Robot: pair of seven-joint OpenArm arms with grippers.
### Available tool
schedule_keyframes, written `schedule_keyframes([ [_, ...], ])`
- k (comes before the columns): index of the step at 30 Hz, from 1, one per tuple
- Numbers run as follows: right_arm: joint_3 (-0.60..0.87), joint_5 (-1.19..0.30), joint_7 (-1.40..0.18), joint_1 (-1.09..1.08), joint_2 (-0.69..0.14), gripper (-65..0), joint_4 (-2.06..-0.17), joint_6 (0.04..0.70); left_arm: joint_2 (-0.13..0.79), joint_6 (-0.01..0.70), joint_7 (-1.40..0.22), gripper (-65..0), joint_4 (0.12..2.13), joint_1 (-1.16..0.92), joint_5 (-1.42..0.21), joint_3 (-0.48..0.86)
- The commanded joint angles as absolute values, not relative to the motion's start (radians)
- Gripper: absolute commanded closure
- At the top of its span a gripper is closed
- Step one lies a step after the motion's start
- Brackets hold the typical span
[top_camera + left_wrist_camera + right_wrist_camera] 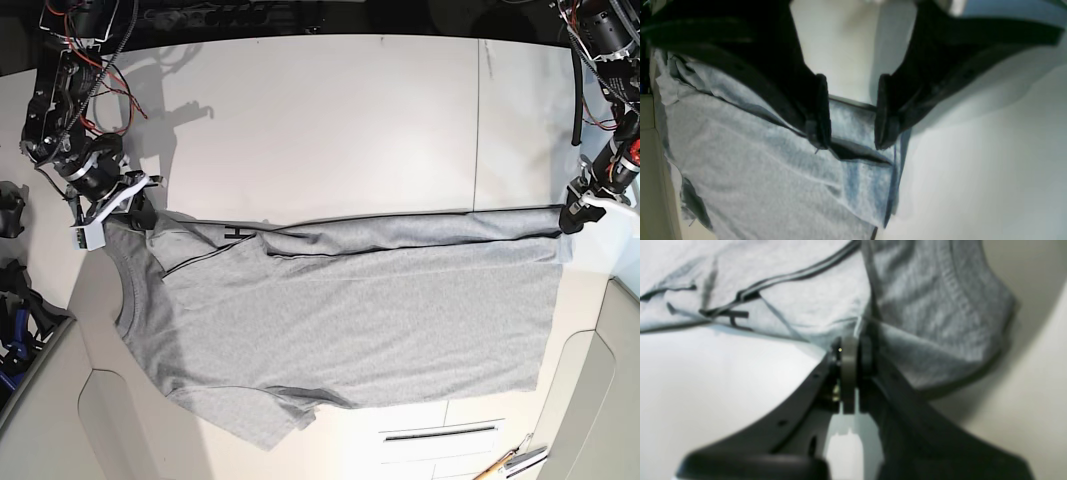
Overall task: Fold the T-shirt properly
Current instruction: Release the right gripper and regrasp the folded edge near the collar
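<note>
The light grey T-shirt (350,310) lies spread across the white table (350,120), neck end on the left. Its far edge is folded over, and bits of black lettering (232,232) show along that fold. My right gripper (140,213) is at the shirt's far left corner. In the right wrist view the right gripper (850,351) is shut on a pinch of the grey T-shirt (933,306). My left gripper (572,218) sits at the far right hem corner. In its wrist view the left gripper (852,133) stands open over the T-shirt's (756,166) edge, its jaws apart.
Pencils and small tools (515,462) lie at the front right corner. Loose cables (110,70) hang by the arm at the back left. A seam (478,120) runs across the table's right part. A pale panel with a slot (440,435) borders the front edge.
</note>
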State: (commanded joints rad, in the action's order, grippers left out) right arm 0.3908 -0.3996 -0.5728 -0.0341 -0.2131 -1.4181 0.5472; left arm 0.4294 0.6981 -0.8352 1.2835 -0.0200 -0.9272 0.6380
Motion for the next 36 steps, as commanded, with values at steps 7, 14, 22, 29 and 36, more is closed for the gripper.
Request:
schedule_keyframes([
  [7,0.392,-0.357,-0.573,-0.144,-0.213,0.0,-1.417,0.547,0.429,0.698,-0.835,-25.5,1.283,-0.022,-0.909,0.638],
  [14,0.392,-0.321,-0.572,-0.234,-0.213,0.0,-1.38,0.551,0.429,0.698,-0.83,-25.5,1.283,-0.022,-0.909,0.638],
  [22,0.392,-0.32,-0.488,-0.302,-0.213,0.0,-1.146,0.55,0.429,0.698,-0.831,-25.5,1.283,-0.022,-0.909,0.638],
  [29,0.392,-0.328,-0.499,-0.305,-0.215,-26.8,-1.097,0.55,0.429,0.698,-0.827,-25.6,1.283,-0.022,-0.91,0.638],
  [36,0.503,-0.438,-0.702,-0.303,-0.215,-26.7,-1.254,0.55,0.43,0.698,-0.83,-31.2,1.283,-0.023,-0.922,0.638],
])
